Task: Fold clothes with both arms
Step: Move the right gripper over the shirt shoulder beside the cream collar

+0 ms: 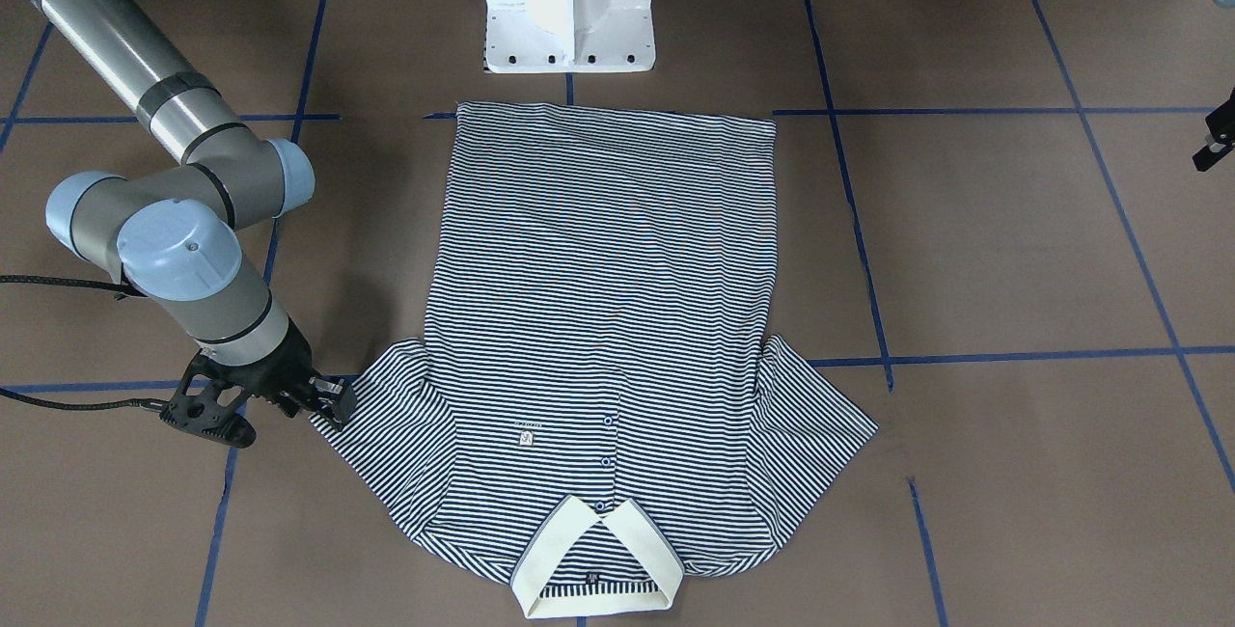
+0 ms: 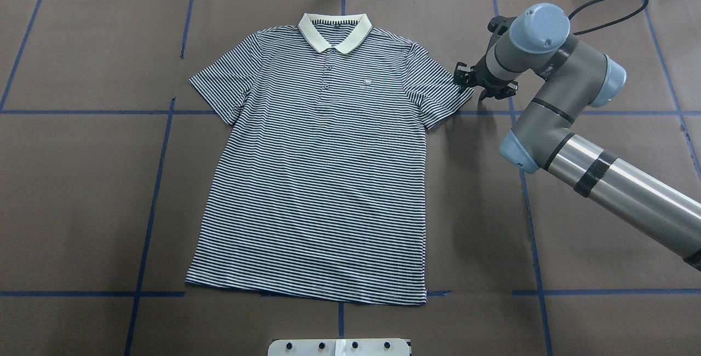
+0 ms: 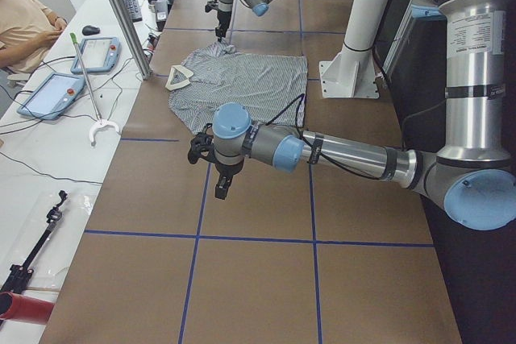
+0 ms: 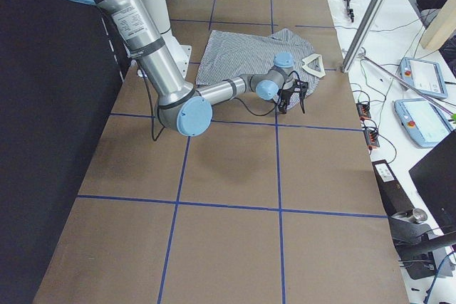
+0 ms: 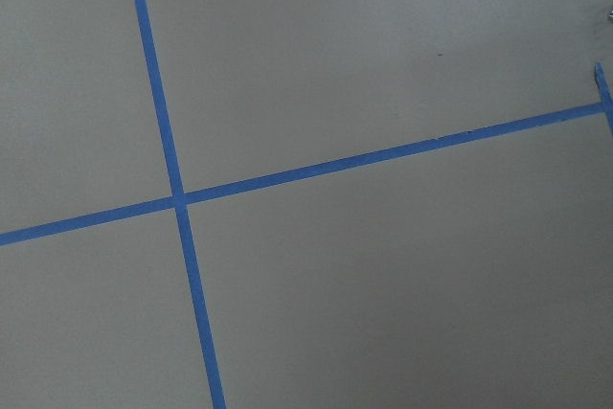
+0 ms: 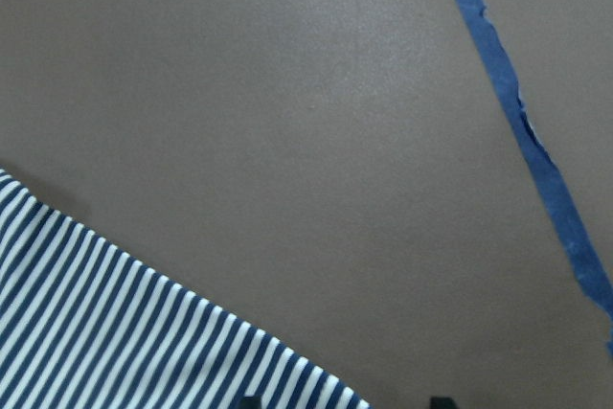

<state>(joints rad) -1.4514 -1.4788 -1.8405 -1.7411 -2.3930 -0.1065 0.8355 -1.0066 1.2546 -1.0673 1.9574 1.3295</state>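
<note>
Polo shirt [image 2: 317, 170] lies flat and face up on the bench [image 2: 82, 181]. Its collar [image 2: 334, 30] is on the far side from the robot, its hem [image 2: 306, 293] is nearest the base, and both sleeves are spread out. No fold made yet.

Right end effector [image 2: 484, 85] is low, at the outer edge of the right sleeve [image 2: 438, 90]. Its jaws stand apart and hold nothing. In the right wrist view the striped cuff corner lies in the gap between the two fingertips.

Left end effector [image 3: 222, 187] hangs over bare bench and blue tape [image 5: 172, 200], well apart from the left sleeve [image 2: 219, 90]. I cannot tell how far its jaws are open; its own camera shows no fingers.

Judged step: take hold of the right sleeve for the first fold inward.

Notes for doing it well:
- Move slightly toward the cuff so the hem edge sits fully between the jaws before closing.
- Catch both fabric layers, not the top one alone.
- Pinch at the cuff corner and lift only a little, so the body does not drag or wrinkle.
- Bring the left arm to the shirt's other side, so the folds can match.
</note>
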